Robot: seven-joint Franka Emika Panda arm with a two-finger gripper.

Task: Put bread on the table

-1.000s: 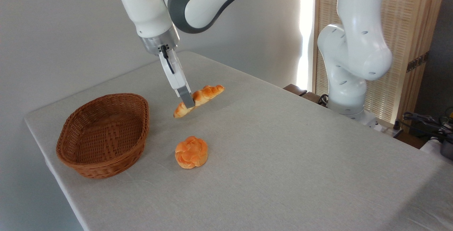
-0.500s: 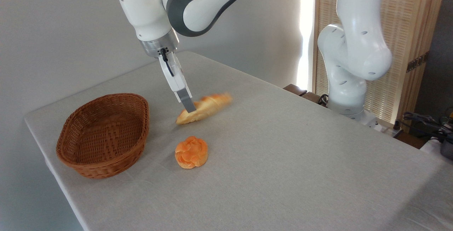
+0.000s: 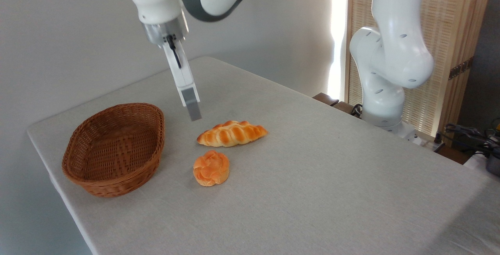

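Note:
The bread (image 3: 232,133), a long braided golden-orange loaf, lies flat on the light grey-beige table (image 3: 312,177), free of any grip. My gripper (image 3: 194,113) hangs in the air a little above and to the left of the loaf's left end, apart from it and holding nothing. I see its fingers (image 3: 192,106) edge-on, one hiding the other, so the gap between them does not show; the loaf has left them, so I take it as open.
A small round knotted orange bun (image 3: 211,168) sits just in front of the loaf. A brown wicker basket (image 3: 114,147) stands at the left near the table edge. The arm's white base (image 3: 384,71) rises at the back right.
The loaf, held tilted in the air a second ago, dropped onto the table and now lies flat. My gripper let go of it and rose up and to the left.

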